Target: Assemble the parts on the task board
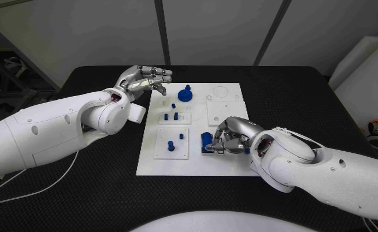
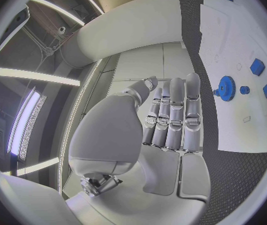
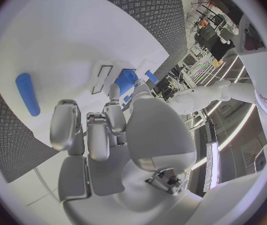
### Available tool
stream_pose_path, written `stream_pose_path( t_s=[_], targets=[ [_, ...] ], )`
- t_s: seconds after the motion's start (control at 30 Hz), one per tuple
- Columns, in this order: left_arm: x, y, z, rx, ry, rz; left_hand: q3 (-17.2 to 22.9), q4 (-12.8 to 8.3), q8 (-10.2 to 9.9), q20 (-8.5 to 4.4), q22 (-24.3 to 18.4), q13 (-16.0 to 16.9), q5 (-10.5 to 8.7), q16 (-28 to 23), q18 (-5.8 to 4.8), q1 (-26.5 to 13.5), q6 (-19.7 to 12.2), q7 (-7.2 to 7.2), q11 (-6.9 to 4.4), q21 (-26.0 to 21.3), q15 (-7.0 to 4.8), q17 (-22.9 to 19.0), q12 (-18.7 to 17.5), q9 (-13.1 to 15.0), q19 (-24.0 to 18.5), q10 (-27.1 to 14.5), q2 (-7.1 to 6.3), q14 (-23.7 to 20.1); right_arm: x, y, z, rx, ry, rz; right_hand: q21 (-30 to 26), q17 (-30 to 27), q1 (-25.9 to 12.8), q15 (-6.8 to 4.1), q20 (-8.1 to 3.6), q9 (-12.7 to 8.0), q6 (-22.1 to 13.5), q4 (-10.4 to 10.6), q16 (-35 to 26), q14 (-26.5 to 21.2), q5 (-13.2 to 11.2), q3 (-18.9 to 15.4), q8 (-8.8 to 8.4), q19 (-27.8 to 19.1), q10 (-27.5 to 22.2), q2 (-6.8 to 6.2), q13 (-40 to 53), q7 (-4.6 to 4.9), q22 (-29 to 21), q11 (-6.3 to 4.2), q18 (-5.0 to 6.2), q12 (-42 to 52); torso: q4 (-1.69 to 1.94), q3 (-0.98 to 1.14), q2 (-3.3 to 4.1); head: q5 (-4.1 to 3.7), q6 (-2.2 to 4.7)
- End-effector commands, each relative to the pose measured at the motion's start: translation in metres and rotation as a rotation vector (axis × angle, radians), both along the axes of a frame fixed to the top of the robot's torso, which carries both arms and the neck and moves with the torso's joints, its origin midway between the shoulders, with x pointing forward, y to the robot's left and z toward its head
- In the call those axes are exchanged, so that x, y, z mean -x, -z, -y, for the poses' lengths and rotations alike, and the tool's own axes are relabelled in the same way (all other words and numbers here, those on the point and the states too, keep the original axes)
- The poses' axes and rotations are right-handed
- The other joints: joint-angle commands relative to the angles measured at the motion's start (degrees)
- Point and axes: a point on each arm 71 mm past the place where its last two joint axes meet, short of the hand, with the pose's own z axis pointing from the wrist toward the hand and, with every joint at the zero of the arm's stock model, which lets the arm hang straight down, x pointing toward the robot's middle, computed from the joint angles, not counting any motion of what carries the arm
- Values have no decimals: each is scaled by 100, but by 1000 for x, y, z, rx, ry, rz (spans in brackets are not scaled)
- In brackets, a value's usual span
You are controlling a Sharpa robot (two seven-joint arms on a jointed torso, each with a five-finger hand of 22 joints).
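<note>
Empty left robot hand (image 2: 171,117) (fingers straight) beside perhaps a blue gear (image 2: 226,88)

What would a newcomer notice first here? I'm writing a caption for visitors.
Probably the white task board mid-table, dotted with small blue parts. The right hand hovers over its near right side, fingers curled near a blue block. The left hand hovers empty off its far left corner, near a blue gear.

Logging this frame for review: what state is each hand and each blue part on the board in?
left hand: empty, fingers apart, at the task board's far-left corner.
right hand: fingers curled near a blue block.
blue gear: lying on the board, untouched.
blue pegs: upright in their plates.
</note>
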Motion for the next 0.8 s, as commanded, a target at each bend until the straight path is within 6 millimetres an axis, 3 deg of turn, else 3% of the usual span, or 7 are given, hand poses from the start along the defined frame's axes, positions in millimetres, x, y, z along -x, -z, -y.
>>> stream_pose_path(
  t_s=[0.03, 0.4, 0.5, 0.6, 0.8],
  targets=[
    [0, -1, 2, 7, 13, 1, -26, 11, -6, 14, -7, 5, -5, -13, 32, -10, -37, -7, 5, -23, 15, -6, 38, 3, -32, -36, 54, -35, -1, 1, 0, 14, -14, -2, -3, 1211, 132, -54, -38, 11, 9, -48, 0, 543, -20, -8, 31, 4, 38, -13, 8, -37, 3, -22, -100, 19, -6, -3, -2, -2, -7],
    [0, -1, 2, 6, 14, -2, -26, 11, -5, 14, -7, 5, -5, -13, 32, -10, -37, -7, 5, -23, 15, -6, 39, 3, -32, -37, 55, -35, -3, 2, 0, 27, -19, -6, -11, 1205, 504, -67, -49, 25, 17, -213, -4, 542, -88, 15, 37, 0, 49, 31, 37, -52, 3, -37, -98, 32, -5, 0, -7, -10, -24],
    [0, -1, 2, 6, 15, -3, -26, 14, -4, 15, -9, 5, -4, -12, 33, -10, -39, -7, 4, -27, 15, -8, 43, 3, -32, -42, 63, -37, -3, 2, 0, 28, -23, -2, -18, 1206, 713, -76, -57, 35, 39, -329, -4, 542, -472, 59, 50, -5, 70, 43, 73, -60, 0, -46, -97, 64, -4, 0, -9, -10, -26],
    [0, -1, 2, 6, 16, -4, -26, 14, -4, 15, -9, 5, -4, -12, 33, -10, -39, -7, 4, -27, 15, -8, 43, 3, -32, -42, 63, -37, -3, 2, -1, 26, -26, 3, -23, 1208, 777, -73, -58, 40, 48, -370, -3, 542, -674, 61, 54, -8, 79, 33, 89, -56, -2, -43, -97, 76, -7, 0, -7, -11, -25],
    [0, -1, 2, 6, 16, -5, -26, 14, -4, 15, -9, 5, -4, -12, 33, -10, -39, -7, 4, -27, 15, -8, 43, 3, -32, -42, 63, -37, -2, 0, 0, 15, -27, 13, -20, 1208, 690, -67, -54, 46, 62, -317, -3, 542, -785, 22, 63, -5, 102, 28, 119, -48, 4, -35, -99, 107, -13, 1, -8, -14, -20]
  ],
)
